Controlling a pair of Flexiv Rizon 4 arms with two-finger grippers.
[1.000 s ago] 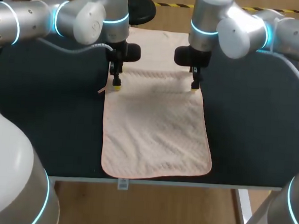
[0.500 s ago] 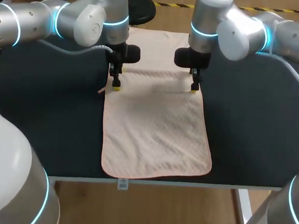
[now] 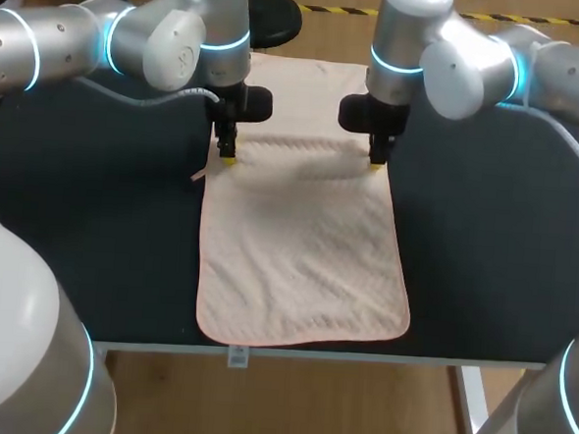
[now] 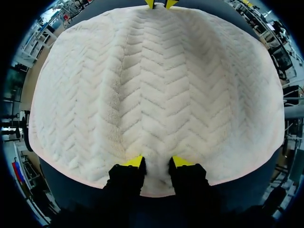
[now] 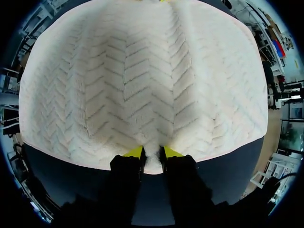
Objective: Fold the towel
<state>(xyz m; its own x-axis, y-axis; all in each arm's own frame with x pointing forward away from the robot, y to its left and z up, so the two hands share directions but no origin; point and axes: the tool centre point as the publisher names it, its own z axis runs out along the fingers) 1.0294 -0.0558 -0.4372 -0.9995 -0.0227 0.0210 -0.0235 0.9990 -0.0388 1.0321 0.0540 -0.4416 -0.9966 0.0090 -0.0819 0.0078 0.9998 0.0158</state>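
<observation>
Towel (image 3: pixel 302 257) flat on dark table (image 3: pixel 92 225), long axis running from near table edge to far edge, roughly centred.
Left gripper (image 3: pixel 227 157) on towel's left side edge, right gripper (image 3: pixel 376 163) on right side edge, directly opposite each other, in towel's far half.
Both closing: wrist views show ridge of cloth between yellow tips.
Both wrists vertical, fingers pointing straight down.
Judgement: grip points level across short width, so fold line should run crosswise; arms must travel together along long axis to keep it square.

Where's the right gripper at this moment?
In the head view, the right gripper is closing on the towel at its right edge, level with the left gripper on the opposite edge.
</observation>
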